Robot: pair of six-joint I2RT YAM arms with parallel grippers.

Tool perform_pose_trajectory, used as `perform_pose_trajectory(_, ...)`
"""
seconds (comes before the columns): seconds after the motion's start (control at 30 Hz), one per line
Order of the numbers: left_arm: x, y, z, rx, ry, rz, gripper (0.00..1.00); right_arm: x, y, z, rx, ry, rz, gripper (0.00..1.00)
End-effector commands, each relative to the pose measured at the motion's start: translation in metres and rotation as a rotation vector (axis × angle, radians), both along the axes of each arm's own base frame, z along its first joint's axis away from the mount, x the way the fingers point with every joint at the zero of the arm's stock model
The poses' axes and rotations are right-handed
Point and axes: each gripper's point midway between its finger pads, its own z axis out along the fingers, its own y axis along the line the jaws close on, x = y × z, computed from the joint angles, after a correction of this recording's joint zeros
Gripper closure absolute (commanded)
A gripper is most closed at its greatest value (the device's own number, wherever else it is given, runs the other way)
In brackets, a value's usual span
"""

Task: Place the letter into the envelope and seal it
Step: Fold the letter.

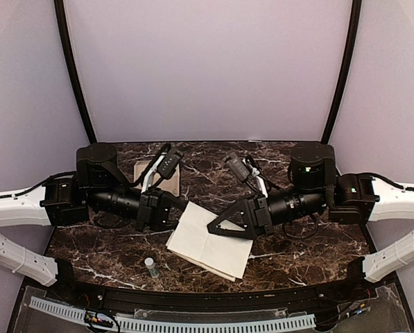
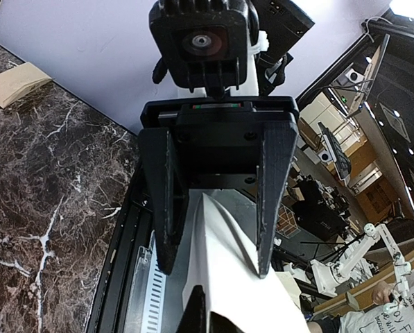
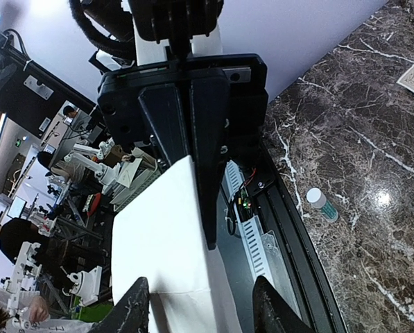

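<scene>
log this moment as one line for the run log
left gripper: shut on folded white paper sheet | right gripper: open, jaws straddling sheet | kraft-brown paper envelope: on dark marble table, untouched

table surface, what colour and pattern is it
The table is dark brown marble with white veining, clearest in the right wrist view.

Glossy marble table (image 1: 311,243), matt paper letter (image 1: 193,239)

Centre of the top view, mid-way across the tabletop (image 1: 311,239): the letter (image 1: 207,246), left hand (image 1: 181,210) at its upper left corner, right hand (image 1: 213,228) over its upper edge. Behind the left hand, farther up the frame: the envelope (image 1: 170,182). Lower left of the letter, nearby: a small bottle (image 1: 151,266).
</scene>
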Motion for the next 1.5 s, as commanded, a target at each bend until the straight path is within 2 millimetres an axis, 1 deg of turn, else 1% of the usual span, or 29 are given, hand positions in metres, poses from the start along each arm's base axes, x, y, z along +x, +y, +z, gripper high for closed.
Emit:
perform_pose_trajectory(0.0, -0.004, 0.001, 0.017, -0.056, -0.041, -0.027, 1.00, -0.004, 0.000, 0.019, 0.079, -0.017, 0.011, 0.55)
perform_pose_trajectory(0.17, -0.005, 0.001, 0.017, -0.063, -0.043, -0.037, 1.00, -0.004, 0.000, 0.019, 0.079, -0.018, 0.009, 0.62)
perform_pose_trajectory(0.27, -0.005, 0.000, 0.017, -0.065, -0.043, -0.041, 1.00, -0.004, 0.000, 0.019, 0.081, -0.021, 0.006, 0.70)
perform_pose_trajectory(0.37, -0.006, 0.000, 0.017, -0.069, -0.045, -0.042, 1.00, -0.004, 0.000, 0.018, 0.080, -0.020, 0.004, 0.81)
perform_pose_trajectory(0.47, -0.006, 0.000, 0.017, -0.069, -0.043, -0.043, 1.00, -0.003, -0.001, 0.018, 0.077, -0.018, 0.000, 0.99)
perform_pose_trajectory(0.57, -0.005, 0.001, 0.017, -0.067, -0.040, -0.037, 1.00, -0.001, -0.002, 0.017, 0.076, -0.023, -0.014, 1.00)
perform_pose_trajectory(0.63, -0.004, 0.001, 0.017, -0.062, -0.041, -0.024, 0.94, 0.000, -0.004, 0.019, 0.079, -0.031, -0.026, 1.00)
perform_pose_trajectory(0.7, 0.000, 0.004, 0.017, -0.054, -0.045, 0.003, 0.85, 0.002, -0.005, 0.020, 0.082, -0.036, -0.037, 1.00)
perform_pose_trajectory(0.73, 0.003, 0.007, 0.020, -0.058, -0.055, 0.030, 0.75, 0.002, -0.006, 0.021, 0.083, -0.039, -0.042, 1.00)
perform_pose_trajectory(0.77, 0.005, 0.009, 0.018, -0.046, -0.055, 0.044, 0.71, 0.003, -0.007, 0.021, 0.080, -0.042, -0.048, 1.00)
perform_pose_trajectory(0.83, 0.008, 0.015, 0.021, -0.044, -0.070, 0.081, 0.56, 0.005, -0.009, 0.019, 0.070, -0.044, -0.060, 1.00)
perform_pose_trajectory(0.93, 0.012, 0.030, 0.030, -0.053, -0.092, 0.142, 0.47, 0.007, -0.011, 0.017, 0.057, -0.046, -0.074, 1.00)
perform_pose_trajectory(0.97, 0.013, 0.032, 0.031, -0.058, -0.095, 0.151, 0.41, 0.007, -0.011, 0.016, 0.053, -0.046, -0.076, 1.00)
perform_pose_trajectory(1.07, 0.014, 0.043, 0.041, -0.085, -0.097, 0.180, 0.35, 0.010, -0.012, 0.011, 0.032, -0.050, -0.094, 1.00)
perform_pose_trajectory(1.13, 0.014, 0.043, 0.043, -0.088, -0.088, 0.183, 0.30, 0.011, -0.011, 0.009, 0.022, -0.052, -0.094, 1.00)
perform_pose_trajectory(1.2, 0.014, 0.040, 0.041, -0.082, -0.077, 0.176, 0.26, 0.010, -0.009, 0.009, 0.025, -0.052, -0.086, 1.00)
perform_pose_trajectory(1.37, 0.017, 0.023, 0.025, -0.036, -0.041, 0.142, 0.22, 0.007, -0.005, 0.012, 0.040, -0.047, -0.063, 1.00)
perform_pose_trajectory(1.4, 0.017, 0.021, 0.024, -0.038, -0.039, 0.136, 0.22, 0.007, -0.004, 0.013, 0.044, -0.046, -0.060, 1.00)
perform_pose_trajectory(1.43, 0.015, 0.017, 0.020, -0.030, -0.028, 0.115, 0.22, 0.006, -0.004, 0.013, 0.043, -0.044, -0.057, 1.00)
perform_pose_trajectory(1.47, 0.014, 0.015, 0.022, -0.047, -0.030, 0.104, 0.21, 0.006, -0.003, 0.014, 0.047, -0.044, -0.056, 1.00)
